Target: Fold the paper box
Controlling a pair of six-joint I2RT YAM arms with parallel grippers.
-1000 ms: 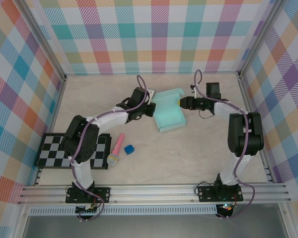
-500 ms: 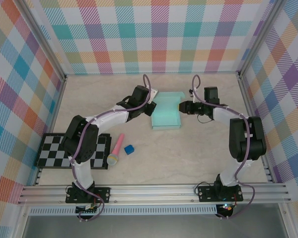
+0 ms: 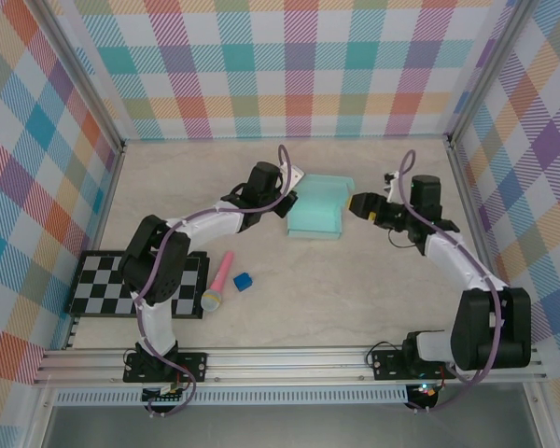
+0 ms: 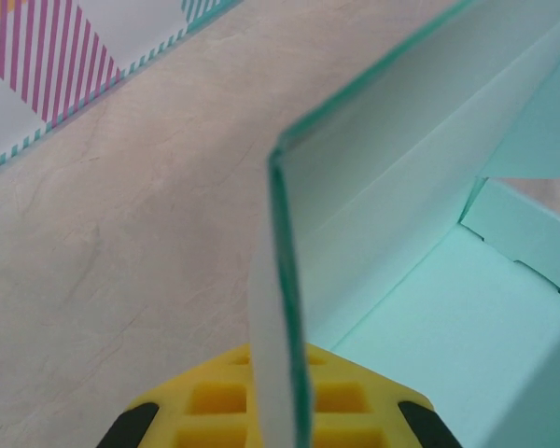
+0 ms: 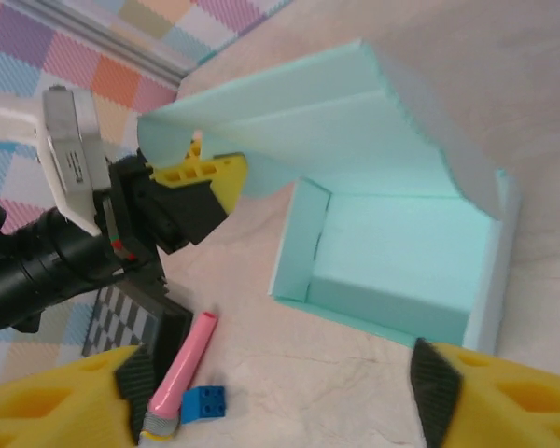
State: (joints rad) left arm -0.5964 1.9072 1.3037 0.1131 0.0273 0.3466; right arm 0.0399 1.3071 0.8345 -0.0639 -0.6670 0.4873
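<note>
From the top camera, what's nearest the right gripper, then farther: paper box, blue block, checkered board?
1. paper box, just left of the right gripper.
2. blue block, toward the front left.
3. checkered board, far left edge.

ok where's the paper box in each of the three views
top external: paper box sits in the upper middle of the picture.
left wrist: paper box takes up the right half, close up, with one flap standing on edge at centre.
right wrist: paper box runs from centre to upper right, lid flap raised.
shared landmark: the left gripper, yellow-fingered, shut on the box's flap.
</note>
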